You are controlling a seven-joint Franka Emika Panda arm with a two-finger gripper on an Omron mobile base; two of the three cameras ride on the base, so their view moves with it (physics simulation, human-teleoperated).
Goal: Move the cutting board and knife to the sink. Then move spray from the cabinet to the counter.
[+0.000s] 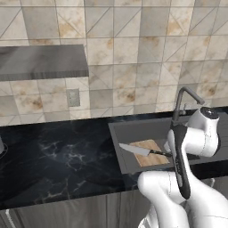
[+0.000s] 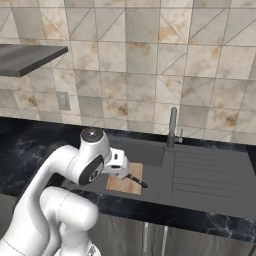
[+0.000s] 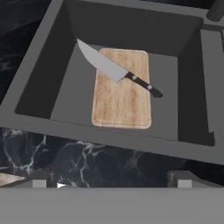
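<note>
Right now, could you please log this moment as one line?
board: in sink | knife: across board | gripper: open, above sink's front edge

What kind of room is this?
It looks like a kitchen. There's a sink with a faucet in a black marble counter, and a cutting board and knife lie in the basin.

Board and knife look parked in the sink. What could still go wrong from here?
1. The knife lies across the cutting board, its blade tip overhanging the edge; a bump may slide it off.
2. The open gripper hangs above the counter by the sink; swinging toward the cabinet may clip the faucet.
</note>
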